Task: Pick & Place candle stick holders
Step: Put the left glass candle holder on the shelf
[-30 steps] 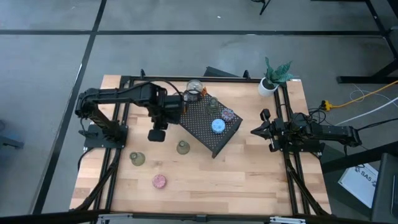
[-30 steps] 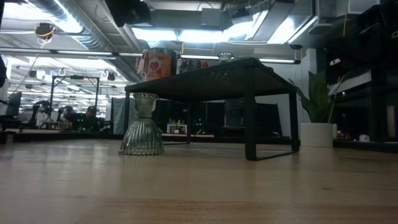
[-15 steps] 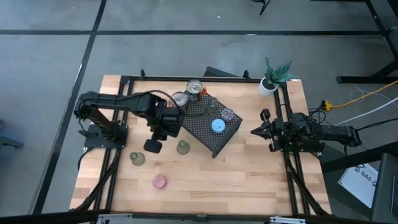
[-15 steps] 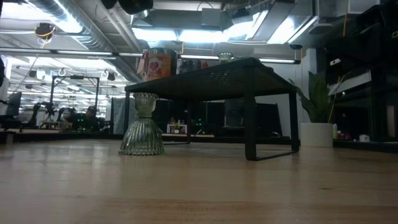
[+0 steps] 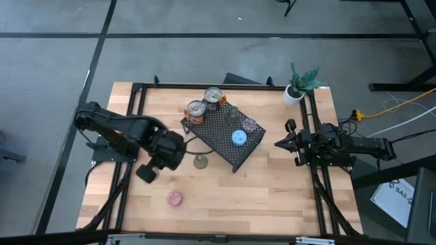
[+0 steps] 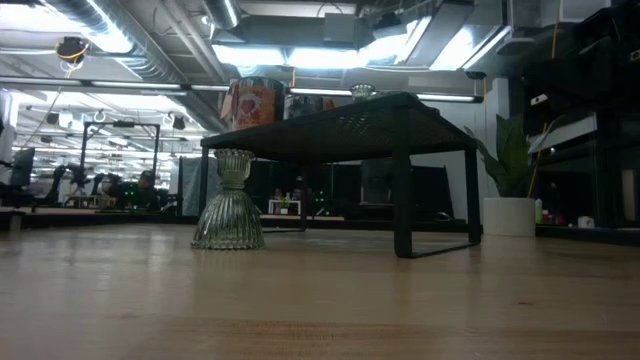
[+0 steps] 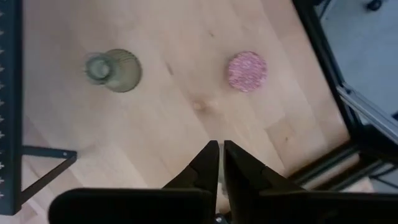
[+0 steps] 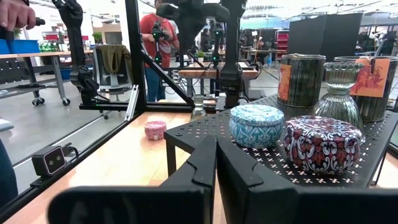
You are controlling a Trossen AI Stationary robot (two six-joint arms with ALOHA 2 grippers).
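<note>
Left end effector [image 5: 148, 173] hangs over the front-left part of the counter [image 5: 272, 197], fingers pressed together, nothing between them; the left wrist view shows the two dark fingertips meeting over bare wood. Right end effector [image 5: 281, 143] waits at the right side of the counter, also closed and empty. Nearest task items to the left arm: pink holder [image 5: 175, 198] on the wood, front of and a bit right of the end effector, near but apart; olive-green glass holder [image 5: 200, 162] further right, just beside the front-left corner of the black perforated rack [image 5: 212, 133]. In the left wrist view both lie ahead of the fingertips, pink holder [image 7: 247, 71] and green holder [image 7: 114, 71] well apart from each other. A third holder seems to sit directly under the left end effector, but it's hidden, can't confirm. Already on the rack: blue holder [image 5: 238, 138], purple patterned holder [image 5: 250, 126], another green glass one [image 5: 233, 113], plus two tins at the rear. All holders stand upright, long axis vertical, only the glass ones open at the top; the pink one is squat and round, so no preferred approach angle, while the green one is taller with a flared base and narrow neck. Likely next move: open the fingers, then descend from above. Left arm is clearly the closer one.
</note>
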